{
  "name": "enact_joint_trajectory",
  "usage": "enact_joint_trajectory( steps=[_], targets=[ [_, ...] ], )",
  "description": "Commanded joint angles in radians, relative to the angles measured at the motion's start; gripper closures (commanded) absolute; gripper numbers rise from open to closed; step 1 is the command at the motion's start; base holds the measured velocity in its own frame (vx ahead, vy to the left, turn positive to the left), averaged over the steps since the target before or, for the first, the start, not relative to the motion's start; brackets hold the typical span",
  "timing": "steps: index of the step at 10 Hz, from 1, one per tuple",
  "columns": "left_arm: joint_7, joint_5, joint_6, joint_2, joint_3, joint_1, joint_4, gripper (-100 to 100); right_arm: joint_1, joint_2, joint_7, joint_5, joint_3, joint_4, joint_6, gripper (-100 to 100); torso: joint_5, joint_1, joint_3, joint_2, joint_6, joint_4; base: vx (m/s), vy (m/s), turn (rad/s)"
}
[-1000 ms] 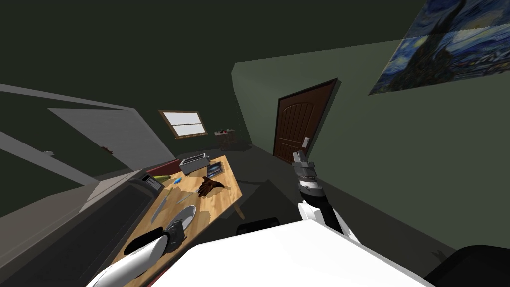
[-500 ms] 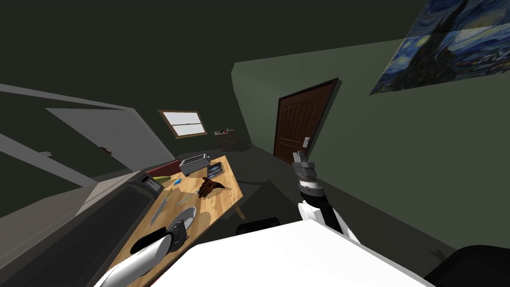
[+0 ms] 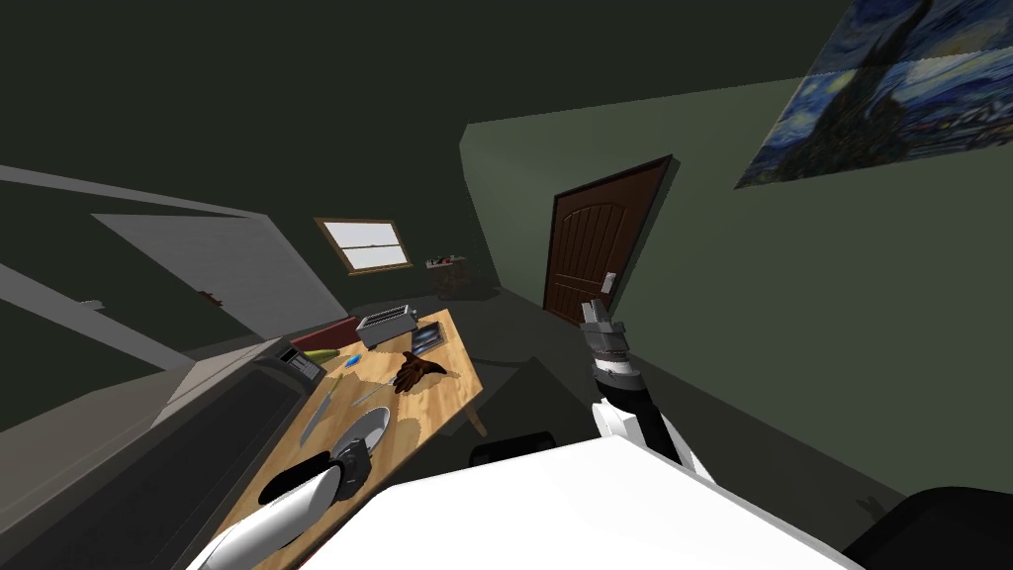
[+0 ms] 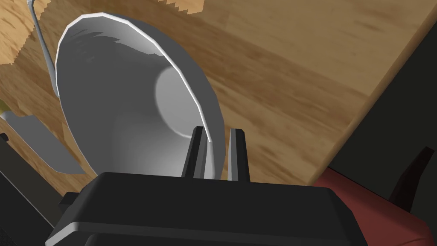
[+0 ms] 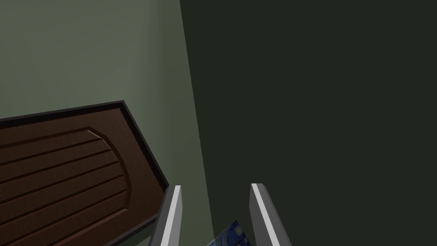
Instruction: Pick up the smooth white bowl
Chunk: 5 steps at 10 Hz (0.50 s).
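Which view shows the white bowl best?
The left wrist view: the bowl is close, its rim pinched between the fingers of the left gripper. The head view shows it small on the table, behind that gripper. The right wrist view faces away.

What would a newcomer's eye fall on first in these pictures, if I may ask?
The white bowl stands out first: the left gripper pinches its rim, one finger inside and one outside, over the wooden table. Next comes the blue swirling painting, high on the green wall above the raised, open right gripper.
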Motion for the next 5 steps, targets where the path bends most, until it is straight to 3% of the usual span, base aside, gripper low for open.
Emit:
enact_joint_trajectory(
  steps=[1, 2, 4, 5],
  targets=[
    [0.0, 0.0, 0.0, 0.0, 0.0, 0.0, 0.0, 0, 0.0, 0.0, 0.0, 0.0, 0.0, 0.0, 0.0, 0, 0.0, 0.0, 0.0, 0.0, 0.0, 0.0, 0.0, 0.0, 0.0],
    [0.006, 0.008, 0.025, 0.011, 0.005, 0.014, -0.036, 100, 0.0, 0.0, 0.0, 0.0, 0.0, 0.0, 0.0, 0, 0.0, 0.0, 0.0, 0.0, 0.0, 0.0, -0.018, -0.023, 0.002],
    [0.008, 0.007, 0.026, 0.01, 0.006, 0.019, -0.044, 100, 0.0, 0.0, 0.0, 0.0, 0.0, 0.0, 0.0, 0, -0.001, -0.003, 0.001, 0.002, 0.0, 0.0, -0.019, -0.027, 0.007],
    [0.01, 0.007, 0.029, 0.01, 0.006, 0.02, -0.047, 0, 0.0, 0.0, 0.0, 0.0, 0.0, 0.0, 0.0, 0, -0.001, -0.002, 0.001, 0.001, 0.0, 0.0, 0.0, 0.0, 0.0]
  ],
)
